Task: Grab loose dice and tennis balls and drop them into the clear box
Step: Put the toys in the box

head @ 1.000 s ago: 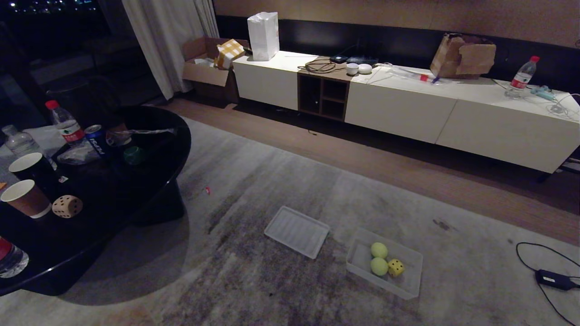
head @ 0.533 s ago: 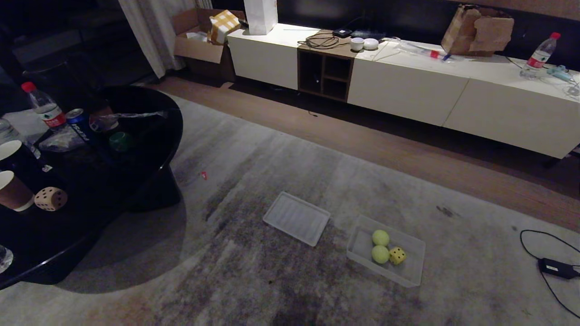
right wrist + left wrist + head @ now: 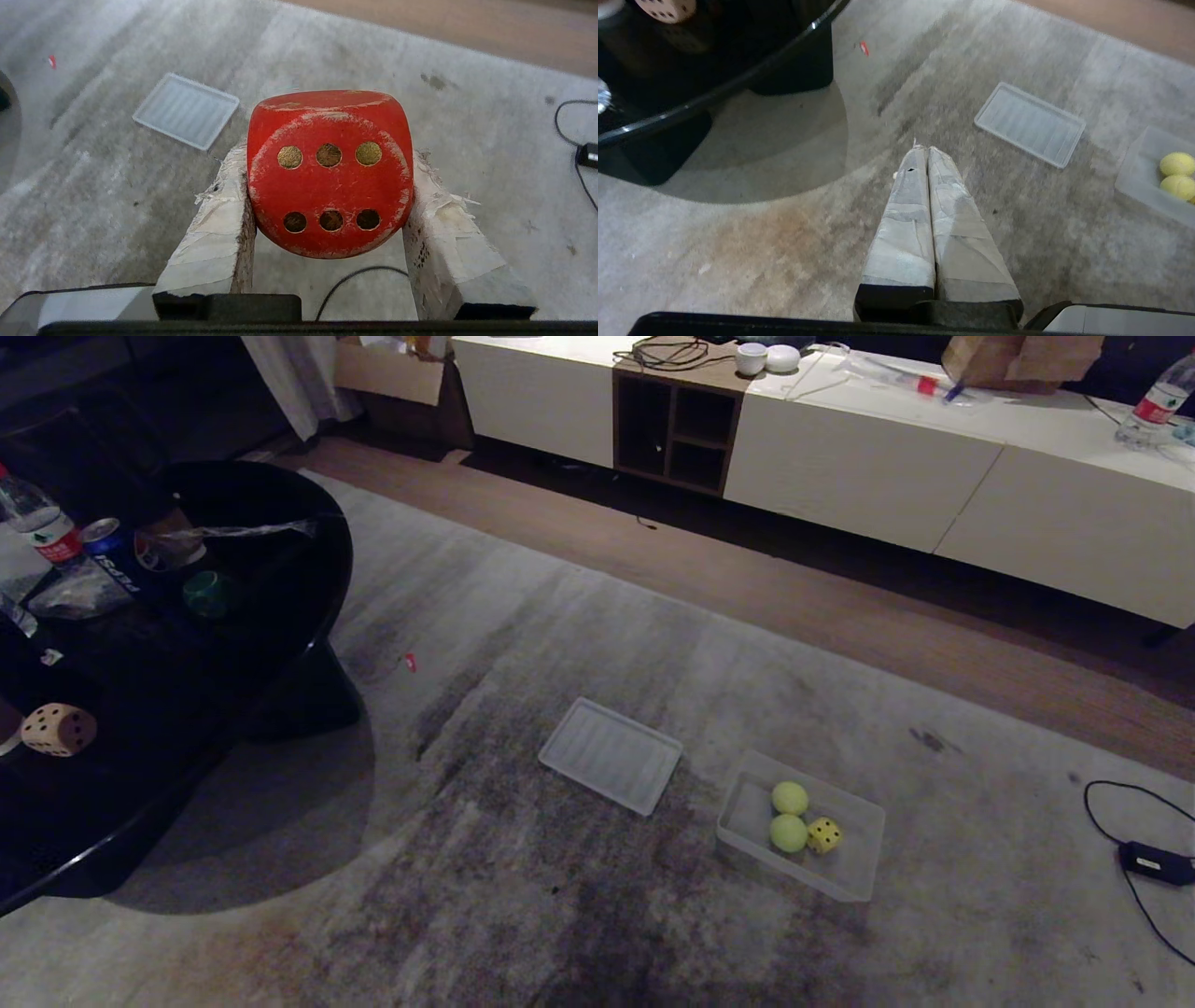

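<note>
The clear box (image 3: pixel 864 863) stands on the grey rug at centre right. In it lie two tennis balls (image 3: pixel 790 797) (image 3: pixel 789 833) and a yellow die (image 3: pixel 824 835). A beige die (image 3: pixel 59 729) rests on the black table at the left. My right gripper (image 3: pixel 328 161) is shut on a red die (image 3: pixel 329 186), held above the rug. My left gripper (image 3: pixel 927 150) hangs shut and empty over the rug, with the box (image 3: pixel 1134 179) off to its side. Neither arm shows in the head view.
The flat ribbed lid (image 3: pixel 611 768) lies on the rug left of the box. The black round table (image 3: pixel 280 616) carries bottles, a can and a small dark green thing (image 3: pixel 205 594). A cable with a power adapter (image 3: pixel 1156 863) lies at right. A white low cabinet (image 3: pixel 840 467) lines the back.
The head view has tilted down, so the whole scene has slid up the picture. The box, its contents, the lid and the beige die keep their places.
</note>
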You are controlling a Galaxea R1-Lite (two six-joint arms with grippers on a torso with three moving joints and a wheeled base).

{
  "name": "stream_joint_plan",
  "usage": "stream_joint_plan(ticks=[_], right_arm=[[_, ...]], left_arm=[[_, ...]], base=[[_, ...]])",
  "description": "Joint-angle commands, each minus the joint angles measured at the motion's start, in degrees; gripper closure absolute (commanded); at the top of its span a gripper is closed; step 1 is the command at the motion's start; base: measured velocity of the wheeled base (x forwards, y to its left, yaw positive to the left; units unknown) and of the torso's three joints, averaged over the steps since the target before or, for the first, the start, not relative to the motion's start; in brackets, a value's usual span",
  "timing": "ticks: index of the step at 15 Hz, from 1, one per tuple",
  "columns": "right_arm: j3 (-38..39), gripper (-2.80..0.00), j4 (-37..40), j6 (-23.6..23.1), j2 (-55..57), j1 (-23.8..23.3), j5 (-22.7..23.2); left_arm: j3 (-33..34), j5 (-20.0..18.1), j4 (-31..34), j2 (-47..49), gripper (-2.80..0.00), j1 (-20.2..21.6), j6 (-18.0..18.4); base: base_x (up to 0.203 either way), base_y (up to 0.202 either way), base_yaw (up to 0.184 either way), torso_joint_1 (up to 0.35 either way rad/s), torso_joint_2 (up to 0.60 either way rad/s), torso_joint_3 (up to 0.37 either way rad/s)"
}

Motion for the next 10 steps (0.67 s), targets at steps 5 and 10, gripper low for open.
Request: stream_joint_plan(ticks=[5,10], right_arm=[[0.0,0.00,0.0,0.0,0.0,0.0,0.0],[0.0,0.00,0.0,0.0,0.0,0.0,0.0]], left_arm=[[0.1,0.0,0.0,0.1,0.00,0.0,0.0],[0.1,0.0,0.0,0.1,0.00,0.1,0.0]], base=[[0.000,0.000,0.000,0.003,0.00,-0.197],[0.000,0.000,0.000,0.001,0.00,-0.200]])
